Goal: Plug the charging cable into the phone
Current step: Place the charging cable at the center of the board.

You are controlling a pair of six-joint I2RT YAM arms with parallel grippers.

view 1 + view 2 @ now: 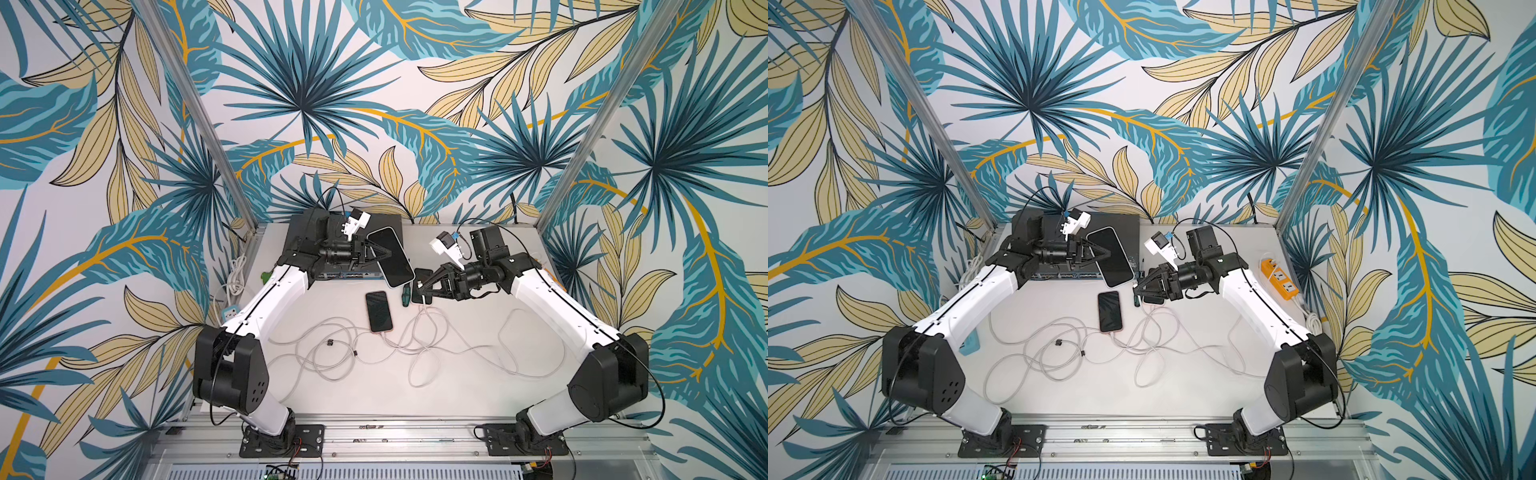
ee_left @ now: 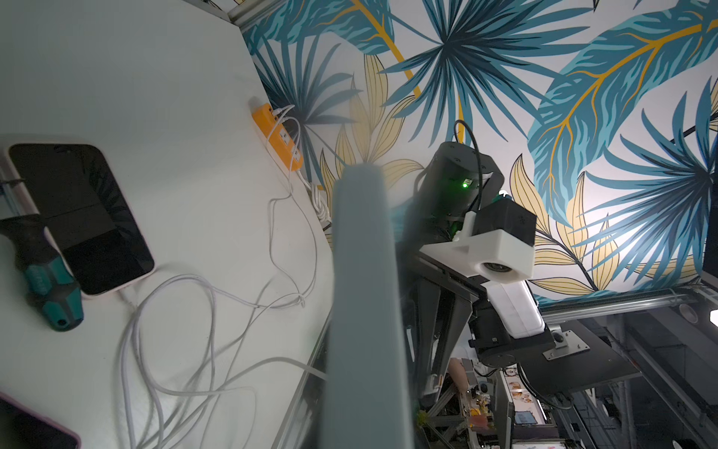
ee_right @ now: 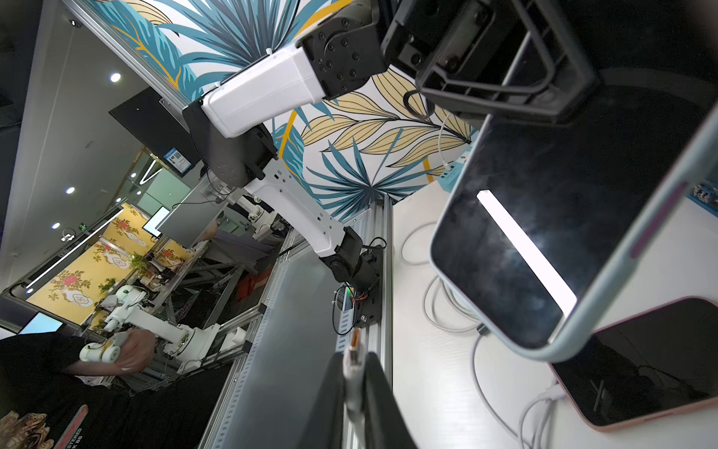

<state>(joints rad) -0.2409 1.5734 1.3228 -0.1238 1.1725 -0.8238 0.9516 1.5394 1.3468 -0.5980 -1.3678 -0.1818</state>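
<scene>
Only right wrist view shows metal plug tip (image 3: 354, 342); right tool (image 3: 355, 369) pinches cable (image 3: 354, 394), left tool (image 1: 388, 254) clamps phone (image 1: 397, 270).

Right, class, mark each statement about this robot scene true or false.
1. The left gripper is shut on the raised phone. True.
2. The right gripper is empty. False: it pinches the white cable plug.
3. The cable plug sits in the raised phone. False: they are apart.
4. A pink-cased phone lies on the table. True.
5. The power strip is green. False: it is orange.
</scene>
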